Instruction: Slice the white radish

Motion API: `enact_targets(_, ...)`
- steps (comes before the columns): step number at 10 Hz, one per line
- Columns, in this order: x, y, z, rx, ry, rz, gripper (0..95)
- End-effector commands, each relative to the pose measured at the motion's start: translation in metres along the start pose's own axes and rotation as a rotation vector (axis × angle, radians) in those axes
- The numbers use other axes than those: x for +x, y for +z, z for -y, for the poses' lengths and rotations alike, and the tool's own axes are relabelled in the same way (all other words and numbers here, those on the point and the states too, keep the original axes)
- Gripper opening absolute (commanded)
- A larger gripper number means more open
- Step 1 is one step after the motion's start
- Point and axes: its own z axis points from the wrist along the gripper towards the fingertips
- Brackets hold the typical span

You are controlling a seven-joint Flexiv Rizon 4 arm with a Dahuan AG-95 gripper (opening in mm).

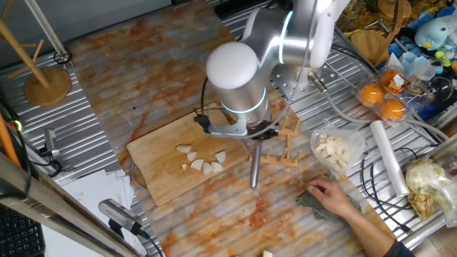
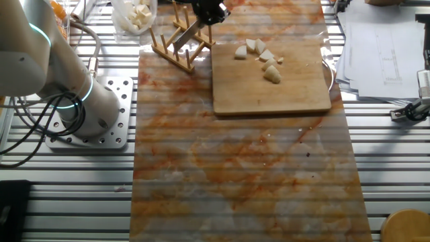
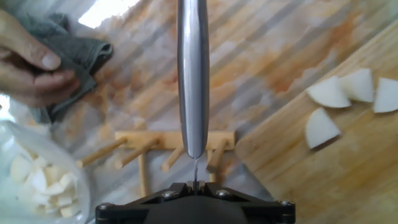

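Note:
The white radish lies as several cream half-round slices [image 1: 203, 161] on the wooden cutting board [image 1: 161, 175]. The slices also show in the other fixed view [image 2: 259, 56] and at the right of the hand view [image 3: 345, 99]. My gripper [image 1: 254, 133] is shut on a steel knife [image 1: 254, 170], clamping its thin blade. In the hand view the silver handle [image 3: 191, 74] points away from the gripper [image 3: 196, 184]. The knife hangs over a wooden peg rack [image 3: 168, 144], beside the board's edge and apart from the slices.
A person's hand [image 1: 330, 194] holds a grey cloth [image 3: 74, 46] on the table right of the rack [image 1: 284, 146]. A heap of pale cubes wrapped with clear plastic [image 1: 334, 150] sits behind it. Oranges [image 1: 382, 100] and a plastic roll [image 1: 389, 160] lie at the right.

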Motion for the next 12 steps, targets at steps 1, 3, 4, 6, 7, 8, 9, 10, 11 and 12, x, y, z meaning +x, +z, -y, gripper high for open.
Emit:
enact_targets(1, 0.002, 0.008, -0.001, 0.015, -0.003, -0.005, 0.0)
enact_targets(3, 0.005, 0.016, -0.001, 0.026, -0.01, -0.002, 0.0)
enact_targets(4, 0.008, 0.023, 0.0, 0.034, -0.015, 0.002, 0.0)
enact_targets(6, 0.009, 0.031, 0.002, 0.045, -0.02, 0.006, 0.0)
enact_targets(7, 0.009, 0.036, 0.004, 0.048, -0.024, 0.008, 0.0)
enact_targets(8, 0.01, 0.04, 0.005, 0.05, -0.027, 0.008, 0.0)
enact_targets(9, 0.01, 0.044, 0.006, 0.054, -0.03, 0.011, 0.0)
enact_targets(10, 0.01, 0.048, 0.007, 0.058, -0.037, 0.015, 0.0)
enact_targets(11, 0.01, 0.049, 0.007, 0.063, -0.041, 0.016, 0.0)
enact_targets(12, 0.01, 0.049, 0.007, 0.065, -0.044, 0.017, 0.0)
